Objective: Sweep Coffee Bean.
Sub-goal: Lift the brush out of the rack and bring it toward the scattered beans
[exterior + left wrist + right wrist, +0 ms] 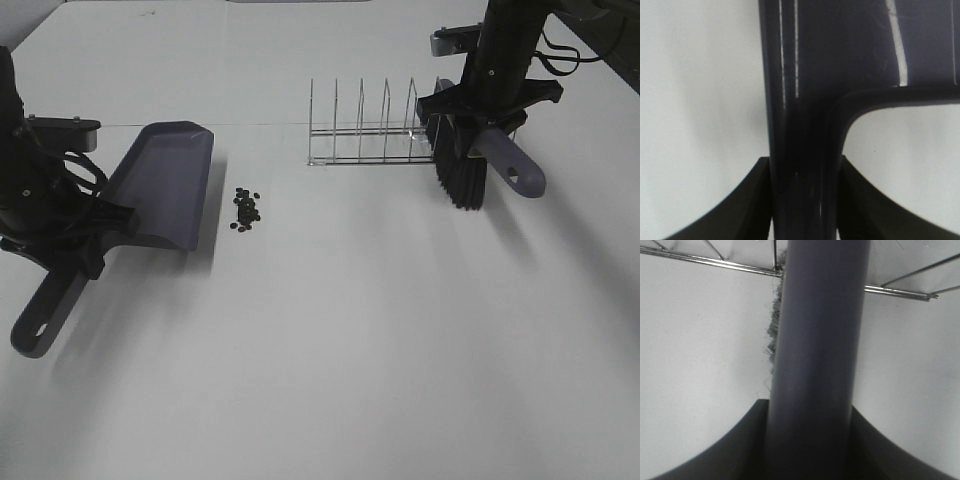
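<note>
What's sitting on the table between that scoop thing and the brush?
In the high view, the coffee beans lie just beside the dustpan, and a wire rack stands next to the brush.

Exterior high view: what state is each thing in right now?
Dustpan, gripped by its handle, empty.
Brush, gripped by its handle, bristles down.
Coffee beans, loose cluster, unswept, beside dustpan.
Wire rack, upright, brush at its end.
Left gripper, shut on dustpan.
Right gripper, shut on brush.
</note>
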Robot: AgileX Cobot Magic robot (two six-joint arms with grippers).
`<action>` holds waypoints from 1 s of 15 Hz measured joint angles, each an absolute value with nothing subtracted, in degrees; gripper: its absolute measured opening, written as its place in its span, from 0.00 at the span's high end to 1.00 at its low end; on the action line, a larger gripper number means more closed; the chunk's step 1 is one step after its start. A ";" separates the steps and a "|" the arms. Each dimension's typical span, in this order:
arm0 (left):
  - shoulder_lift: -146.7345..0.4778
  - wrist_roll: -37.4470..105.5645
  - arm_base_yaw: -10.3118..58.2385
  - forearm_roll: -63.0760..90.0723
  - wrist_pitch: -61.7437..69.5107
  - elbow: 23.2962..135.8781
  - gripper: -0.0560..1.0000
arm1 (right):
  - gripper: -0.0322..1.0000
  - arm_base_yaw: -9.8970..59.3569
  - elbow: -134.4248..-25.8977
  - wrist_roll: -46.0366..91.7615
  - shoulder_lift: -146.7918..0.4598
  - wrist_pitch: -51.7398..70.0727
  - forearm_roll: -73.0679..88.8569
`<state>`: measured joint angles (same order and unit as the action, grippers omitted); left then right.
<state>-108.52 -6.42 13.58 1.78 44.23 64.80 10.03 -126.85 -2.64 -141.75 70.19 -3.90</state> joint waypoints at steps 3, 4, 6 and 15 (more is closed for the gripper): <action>-108.52 -6.42 13.58 1.78 44.23 64.80 0.62 | 0.66 10.03 -128.46 -4.30 -141.18 70.70 -3.95; -108.52 -6.42 13.58 1.78 44.23 64.80 0.62 | 0.66 10.03 -128.40 -4.58 -140.15 70.70 -4.13; -108.52 -6.42 13.58 1.78 44.23 64.80 0.62 | 0.66 10.03 -128.74 -4.76 -137.97 70.76 -4.53; -108.52 -7.85 13.58 0.40 44.98 64.80 0.62 | 0.66 15.30 -121.81 -5.73 -117.28 70.65 -0.40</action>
